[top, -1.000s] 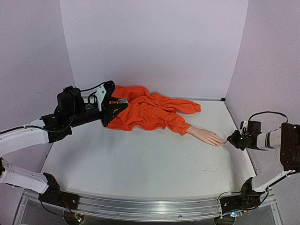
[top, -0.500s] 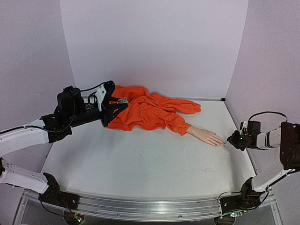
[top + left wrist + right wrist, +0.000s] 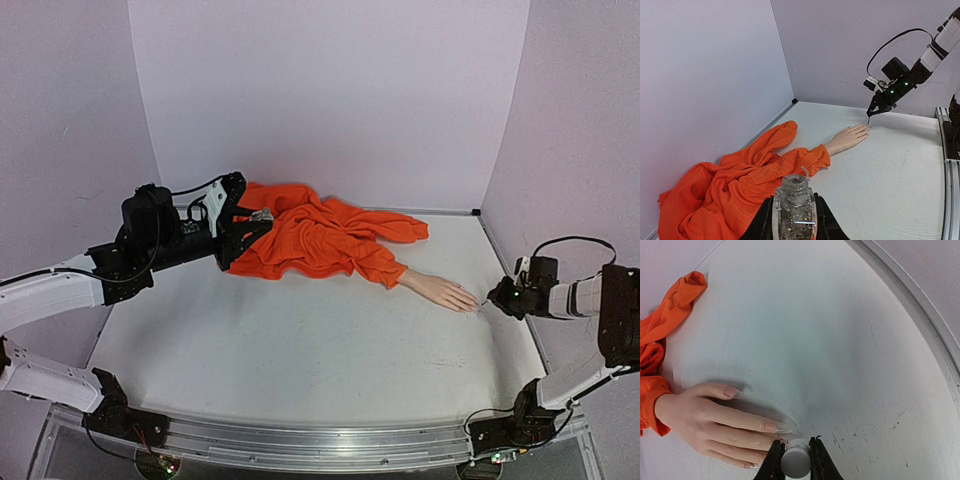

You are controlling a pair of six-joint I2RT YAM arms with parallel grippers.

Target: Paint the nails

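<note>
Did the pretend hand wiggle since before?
No. The mannequin hand sits in the same spot, no nearer the table edge.

The right gripper [image 3: 499,297] draws back slightly to the right, away from the mannequin hand [image 3: 444,291]. The brush [image 3: 795,462] it clamps now has its tip a little farther from the nails [image 3: 771,427].

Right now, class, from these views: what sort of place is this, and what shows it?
Probably a robot lab test cell: plain lilac walls box in a white table, two robot arms stand on a metal rail, and a mannequin hand in an orange sleeve lies there.
</note>
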